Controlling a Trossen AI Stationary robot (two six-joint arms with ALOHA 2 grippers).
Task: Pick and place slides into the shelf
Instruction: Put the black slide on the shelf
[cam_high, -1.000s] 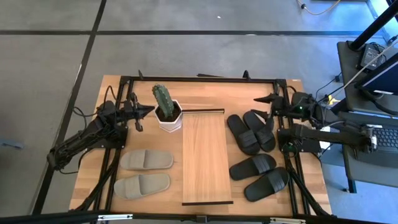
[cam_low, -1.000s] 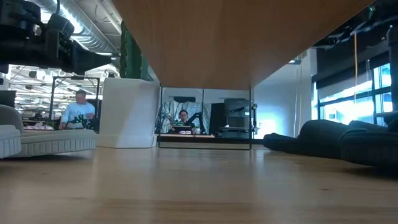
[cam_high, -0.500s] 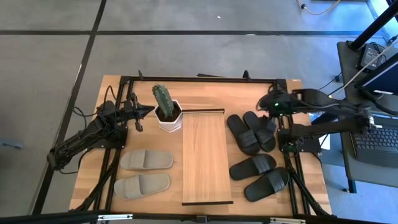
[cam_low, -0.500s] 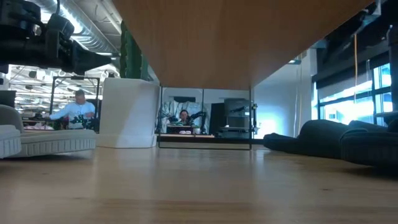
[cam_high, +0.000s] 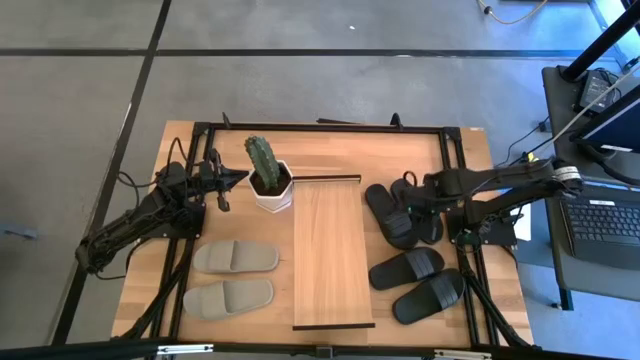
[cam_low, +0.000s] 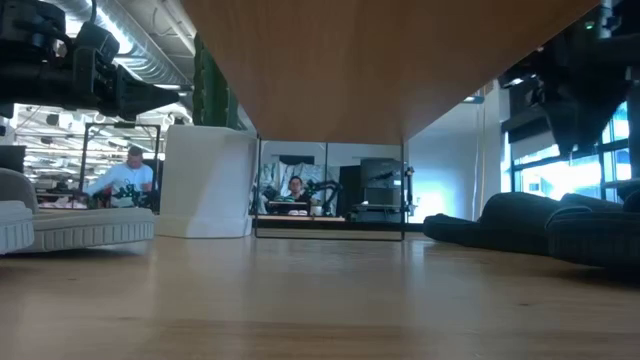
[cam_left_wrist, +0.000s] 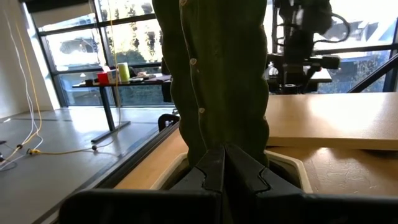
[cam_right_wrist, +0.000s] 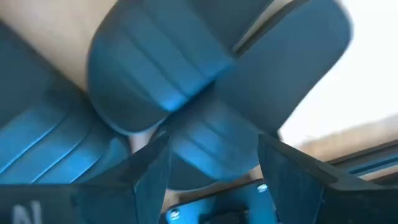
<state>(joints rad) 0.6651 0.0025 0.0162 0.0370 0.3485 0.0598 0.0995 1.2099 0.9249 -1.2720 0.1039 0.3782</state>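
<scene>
Cactus (cam_high: 262, 159) in white pot (cam_high: 273, 192) on wood table (cam_high: 330, 148), laptop (cam_high: 606, 223) at right, 2 ppl (cam_low: 125, 180) in bkgd

The counter (cam_high: 330, 143) was pale wood with visible grain, framed in black metal. The shelf (cam_high: 332, 250), centre frame, was smooth, warmer-toned wood. The black slides (cam_high: 405, 210), right, looked matt and rubbery; the grey-beige slides (cam_high: 233, 277), lower left, equally matt. The cactus pot (cam_high: 279, 198) was glossy white.
</scene>
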